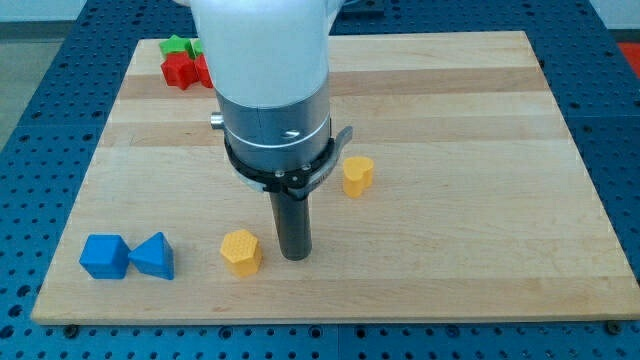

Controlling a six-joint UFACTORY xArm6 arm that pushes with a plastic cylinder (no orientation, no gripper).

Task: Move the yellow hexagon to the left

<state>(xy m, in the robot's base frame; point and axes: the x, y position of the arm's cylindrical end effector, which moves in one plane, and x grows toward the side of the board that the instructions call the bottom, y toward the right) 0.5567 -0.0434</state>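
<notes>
Where my tip [295, 255] rests (smooth wood), yellow hexagon [241, 251] sits beside.

Pale matt wooden board [480, 120], glossy white arm housing [262, 50].

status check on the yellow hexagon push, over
My tip just right of the yellow hexagon, small gap. To its left sit the blue blocks. Second yellow block behind, out of the way.

Left of the yellow hexagon [241, 251] the surface [450, 120] lies bare up to the blue triangular block [153, 256] and blue cube [105, 256]. My tip [294, 255] stands just right of the hexagon.
</notes>
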